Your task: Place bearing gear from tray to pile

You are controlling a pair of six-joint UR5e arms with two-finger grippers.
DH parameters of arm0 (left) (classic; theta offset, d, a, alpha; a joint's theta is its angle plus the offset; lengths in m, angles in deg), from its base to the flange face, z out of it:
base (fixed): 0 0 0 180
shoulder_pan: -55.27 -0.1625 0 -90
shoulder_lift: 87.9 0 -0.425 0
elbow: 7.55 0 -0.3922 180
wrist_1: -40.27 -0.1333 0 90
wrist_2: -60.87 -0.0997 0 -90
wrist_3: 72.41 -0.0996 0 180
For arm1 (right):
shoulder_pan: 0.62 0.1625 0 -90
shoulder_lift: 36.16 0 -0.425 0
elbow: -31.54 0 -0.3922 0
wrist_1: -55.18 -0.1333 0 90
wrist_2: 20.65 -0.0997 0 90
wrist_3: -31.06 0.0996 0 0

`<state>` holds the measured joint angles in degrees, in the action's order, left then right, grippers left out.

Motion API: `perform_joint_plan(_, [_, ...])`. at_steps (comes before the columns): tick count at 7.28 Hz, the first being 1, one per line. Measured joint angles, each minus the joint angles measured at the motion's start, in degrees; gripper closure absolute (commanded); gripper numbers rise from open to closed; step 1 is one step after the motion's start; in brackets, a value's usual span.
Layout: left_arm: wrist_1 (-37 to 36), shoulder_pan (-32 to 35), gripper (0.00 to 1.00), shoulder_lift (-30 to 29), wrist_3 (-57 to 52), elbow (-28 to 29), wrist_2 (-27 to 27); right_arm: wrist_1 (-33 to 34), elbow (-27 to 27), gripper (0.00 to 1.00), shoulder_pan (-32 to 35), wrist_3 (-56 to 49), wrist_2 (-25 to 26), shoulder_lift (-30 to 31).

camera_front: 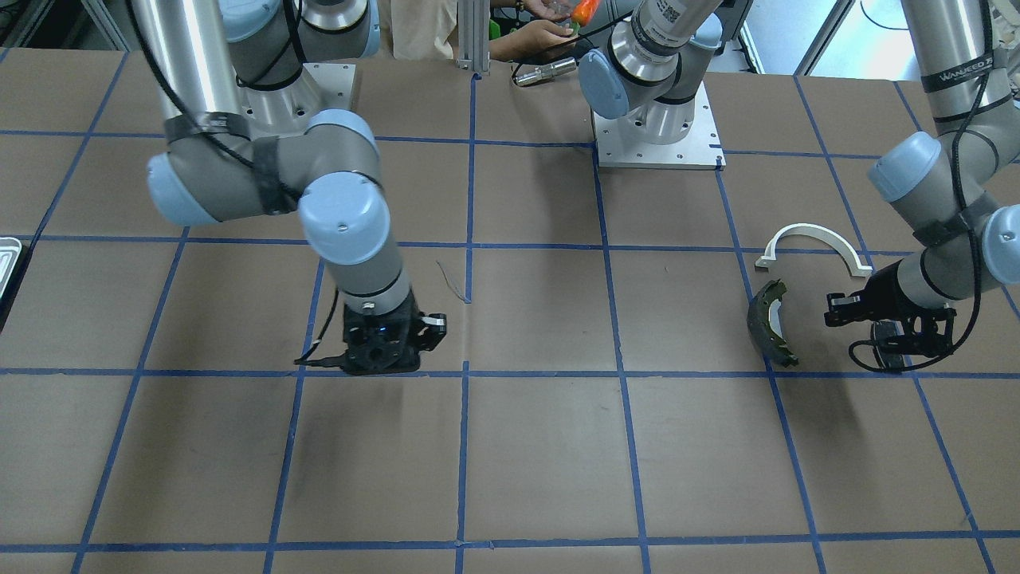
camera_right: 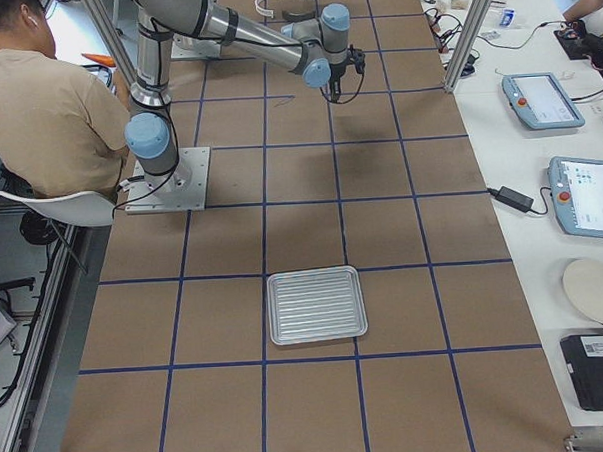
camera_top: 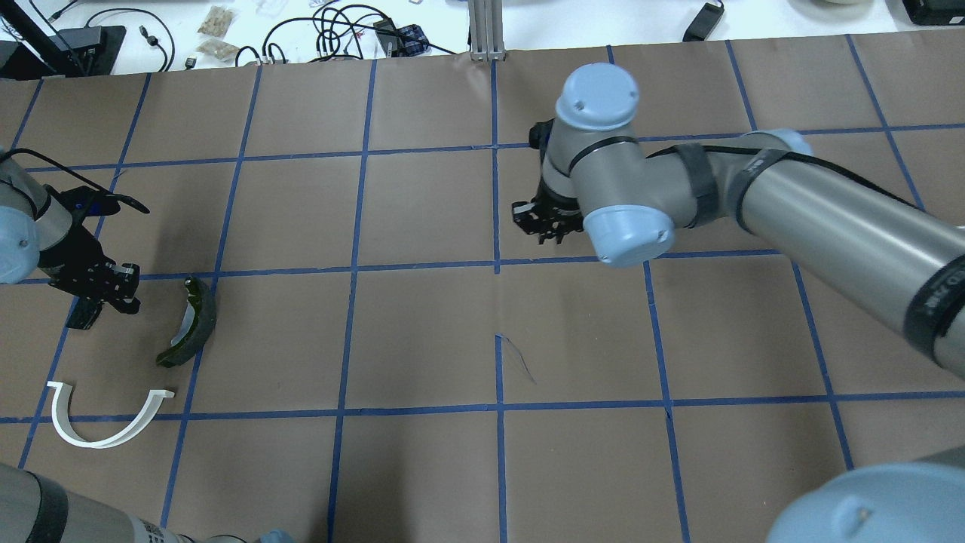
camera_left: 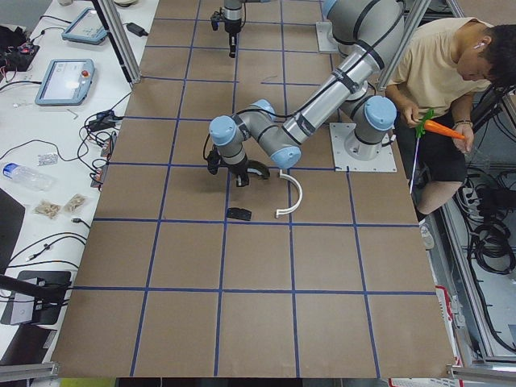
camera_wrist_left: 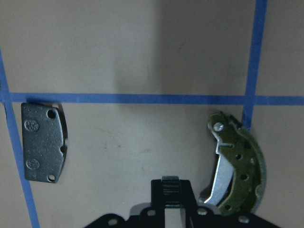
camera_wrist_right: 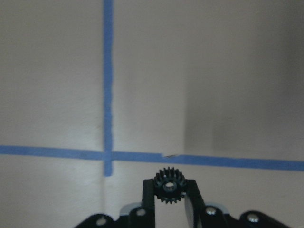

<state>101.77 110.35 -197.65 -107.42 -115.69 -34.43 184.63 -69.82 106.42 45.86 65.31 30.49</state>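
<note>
My right gripper (camera_wrist_right: 169, 189) is shut on a small black toothed bearing gear (camera_wrist_right: 167, 183) and holds it above the brown table, near a crossing of blue tape lines. It shows mid-table in the overhead view (camera_top: 550, 226). The silver tray (camera_right: 315, 305) lies empty far off at the robot's right end. The pile is a white arch (camera_top: 105, 430), a dark brake shoe with an olive rim (camera_top: 192, 324) and a flat black pad (camera_top: 81, 315). My left gripper (camera_top: 113, 290) hovers over the pile between the pad (camera_wrist_left: 42, 142) and the shoe (camera_wrist_left: 237, 166), with its fingers shut on a small black part.
The table is brown paper with a grid of blue tape (camera_top: 496, 264). A person (camera_right: 46, 107) sits behind the robot bases and holds an orange object. The tray's edge shows at the side of the front view (camera_front: 8, 255).
</note>
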Motion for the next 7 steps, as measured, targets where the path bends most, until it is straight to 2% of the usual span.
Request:
perform_joint_plan(2, [-2.59, 0.18, 1.0, 0.39, -0.2, -2.49, 0.57, 1.44, 0.12, 0.99, 7.67, 6.58, -0.01, -1.46])
perform_joint_plan(3, [-2.93, 0.27, 1.0, 0.56, -0.22, -3.35, 0.96, 1.58, 0.1, 0.73, 9.21, 7.81, -0.01, -1.86])
perform_joint_plan(4, [-3.23, 0.28, 0.84, 0.74, -0.23, -4.09, 1.17, 1.62, 0.09, 0.45, 9.79, 8.12, -0.01, -2.19])
perform_joint_plan(5, [-3.39, 0.29, 0.42, 0.93, -0.22, -4.45, 1.32, 1.94, 0.14, 0.13, 9.96, 7.97, 0.0, -2.51])
perform_joint_plan(6, [-3.46, 0.29, 0.11, 1.05, -0.18, -4.43, 1.41, 2.75, 0.31, 0.03, 9.87, 7.89, -0.01, -2.69])
perform_joint_plan(7, [-3.5, 0.29, 0.0, 1.11, -0.18, -4.26, 1.46, 3.58, 0.91, 0.0, 9.49, 7.83, 0.15, -2.61])
